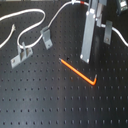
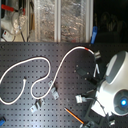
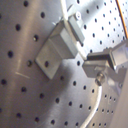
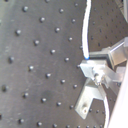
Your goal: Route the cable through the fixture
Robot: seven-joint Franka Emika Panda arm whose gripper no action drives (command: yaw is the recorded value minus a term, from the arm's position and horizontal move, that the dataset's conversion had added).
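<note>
The long white cable [image 1: 30,22] loops over the black perforated board and shows in both exterior views [image 2: 30,62]. Its red tape band [image 1: 80,4] sits just before my gripper and shows in the second exterior view too [image 2: 89,50]. My gripper [image 1: 96,49] stands upright over the board, to the first exterior view's right of two metal fixtures [image 1: 47,37] [image 1: 21,54]. In the second wrist view the cable [image 4: 86,35] runs into the gripper [image 4: 97,71] and comes out the other side, so it looks shut on the cable. A metal bracket [image 3: 60,45] shows close by in the first wrist view.
An orange L-shaped rod [image 1: 77,70] lies on the board in front of the gripper, also in the second exterior view [image 2: 75,116]. The white arm body [image 2: 114,85] fills the second exterior view's lower right. Shelves with clutter [image 2: 45,20] stand behind the board.
</note>
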